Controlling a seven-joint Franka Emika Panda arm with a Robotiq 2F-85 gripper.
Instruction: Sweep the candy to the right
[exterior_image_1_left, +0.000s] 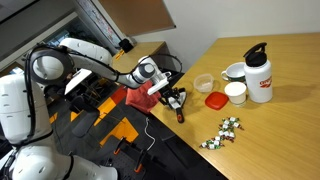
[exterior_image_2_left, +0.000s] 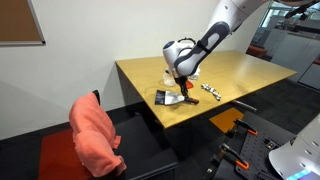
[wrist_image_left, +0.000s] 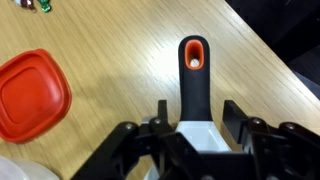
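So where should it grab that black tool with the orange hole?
Around the straight black handle, just short of the orange hole. It looks to lie flat along the table and is narrow and even, so come from above with one of the fingers on each long side.

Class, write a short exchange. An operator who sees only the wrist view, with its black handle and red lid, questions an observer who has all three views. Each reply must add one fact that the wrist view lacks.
Operator: Only a few wrappers show at my top edge. How does the candy lie?
Observer: In an exterior view the candy is a loose cluster on the table, apart from the red lid.
Operator: What stands beyond that lid?
Observer: A white bottle with a black cap stands by the white cups.
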